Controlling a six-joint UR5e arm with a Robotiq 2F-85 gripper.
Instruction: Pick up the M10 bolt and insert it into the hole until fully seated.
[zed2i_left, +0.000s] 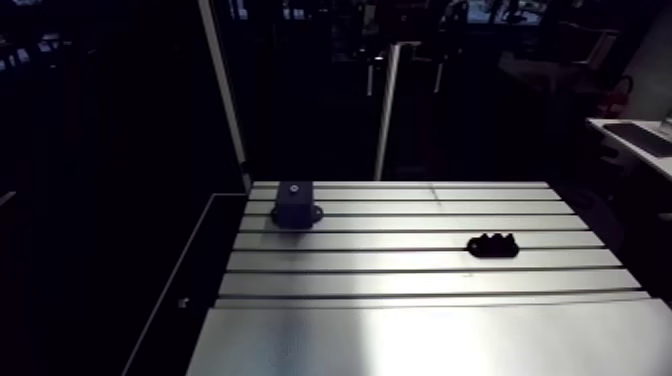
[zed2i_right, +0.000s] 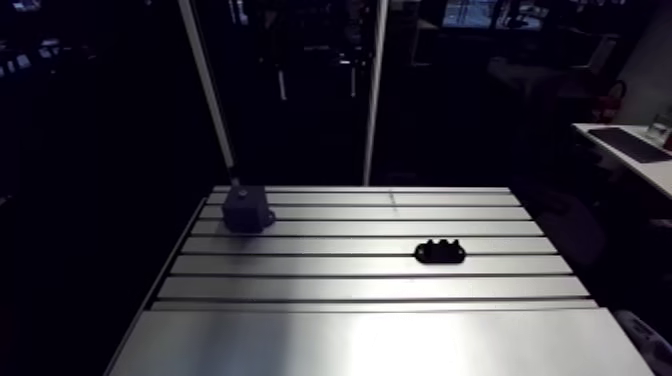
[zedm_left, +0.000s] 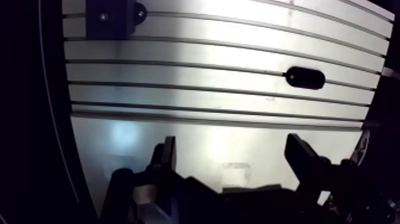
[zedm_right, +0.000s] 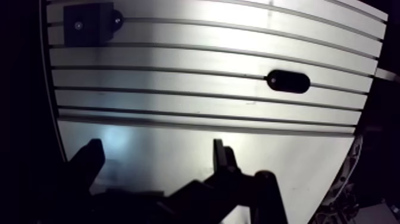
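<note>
A dark square block with a small hole in its top stands at the back left of the slotted aluminium table. A low black holder with small bumps on top lies on the right side of the table; I cannot make out a bolt on its own. In the wrist view the block and the holder lie well ahead of my gripper. The gripper hangs above the smooth front plate, open, with nothing between its fingers. It does not show in the arm view.
Several slots run across the far half of the table. A slanted white post rises behind the block at the table's back left corner, and a second post stands behind the back edge. The table's left edge drops into darkness.
</note>
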